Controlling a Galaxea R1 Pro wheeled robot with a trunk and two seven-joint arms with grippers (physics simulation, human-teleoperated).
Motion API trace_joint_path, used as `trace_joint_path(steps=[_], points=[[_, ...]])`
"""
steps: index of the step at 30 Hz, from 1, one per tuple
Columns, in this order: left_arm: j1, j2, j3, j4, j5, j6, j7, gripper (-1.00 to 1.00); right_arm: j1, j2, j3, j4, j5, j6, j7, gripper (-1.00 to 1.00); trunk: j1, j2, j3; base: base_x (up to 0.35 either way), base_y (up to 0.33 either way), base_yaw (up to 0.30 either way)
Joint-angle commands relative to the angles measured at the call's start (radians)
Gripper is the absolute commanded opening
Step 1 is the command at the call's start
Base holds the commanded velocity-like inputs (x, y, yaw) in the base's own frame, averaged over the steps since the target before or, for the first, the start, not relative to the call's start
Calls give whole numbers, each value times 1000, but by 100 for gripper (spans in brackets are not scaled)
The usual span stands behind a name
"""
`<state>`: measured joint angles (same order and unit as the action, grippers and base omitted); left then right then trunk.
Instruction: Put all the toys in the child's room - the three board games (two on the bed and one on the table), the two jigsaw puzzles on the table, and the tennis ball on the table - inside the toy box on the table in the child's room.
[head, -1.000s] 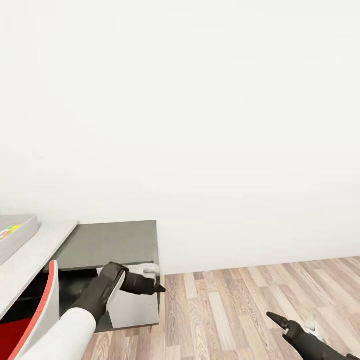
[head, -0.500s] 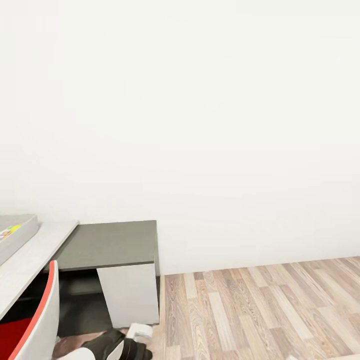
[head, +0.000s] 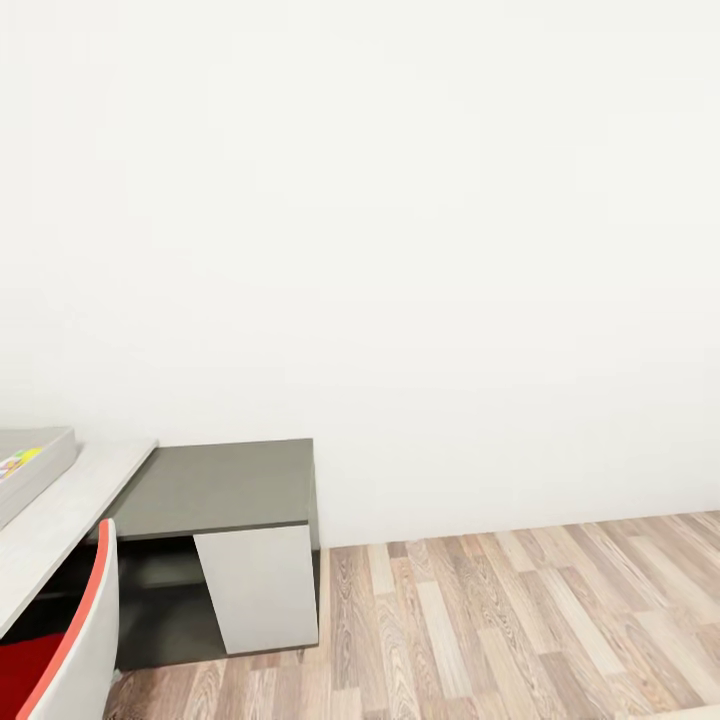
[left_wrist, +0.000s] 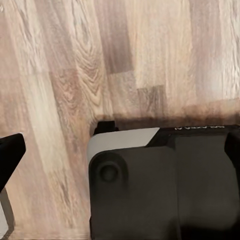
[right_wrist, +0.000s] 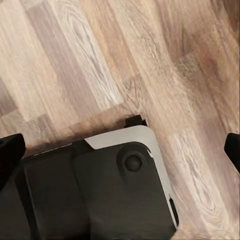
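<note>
At the far left edge of the head view I see a corner of the light grey toy box (head: 35, 462) standing on the table's pale grey top (head: 70, 505). A small colourful printed patch (head: 17, 464) lies in it; which toy it is cannot be told. The table's lower dark grey top (head: 225, 487) with its white panel (head: 260, 592) adjoins it. The bed is out of view. My left gripper (left_wrist: 122, 150) and right gripper (right_wrist: 120, 150) both hang open over the wood floor beside my own dark base, holding nothing.
A red and white chair (head: 75, 645) stands at the table, at the head view's lower left. A bare white wall (head: 420, 250) rises ahead. Wood-plank floor (head: 520, 620) stretches to the right of the table.
Both arms have dropped down out of the head view: the left one sank past the table's white panel, the right one left the lower right corner. The camera has not moved.
</note>
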<state>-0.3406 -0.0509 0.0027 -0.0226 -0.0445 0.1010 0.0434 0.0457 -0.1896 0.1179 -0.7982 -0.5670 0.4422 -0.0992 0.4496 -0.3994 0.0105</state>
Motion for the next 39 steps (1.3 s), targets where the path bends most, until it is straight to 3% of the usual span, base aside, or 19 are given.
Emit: trace_joint_path(steps=[1,6,12,13,28,39], points=[[19,1,4,-2,-3,-8,9,100,0,8,12,34,-1,-17,-10,100,0,-1,-1,0,0,0],[68,14,10,1,0,-41,18,100,0,46,25,112,40,-75,-10,100,0,-1,-6,0,0,0],[97,37,11,5,1,-49,20,100,0,56,26,135,106,-129,-11,100,0,-1,-13,0,0,0],[123,47,11,6,1,-56,21,100,0,63,25,184,126,-166,-11,100,0,-1,-14,0,0,-44],[227,78,13,23,3,-163,23,100,0,95,28,412,134,-340,-11,100,0,-1,-17,0,0,-8],[260,94,13,34,3,-201,23,100,2,102,27,459,135,-402,-10,100,0,-1,-17,0,0,0]])
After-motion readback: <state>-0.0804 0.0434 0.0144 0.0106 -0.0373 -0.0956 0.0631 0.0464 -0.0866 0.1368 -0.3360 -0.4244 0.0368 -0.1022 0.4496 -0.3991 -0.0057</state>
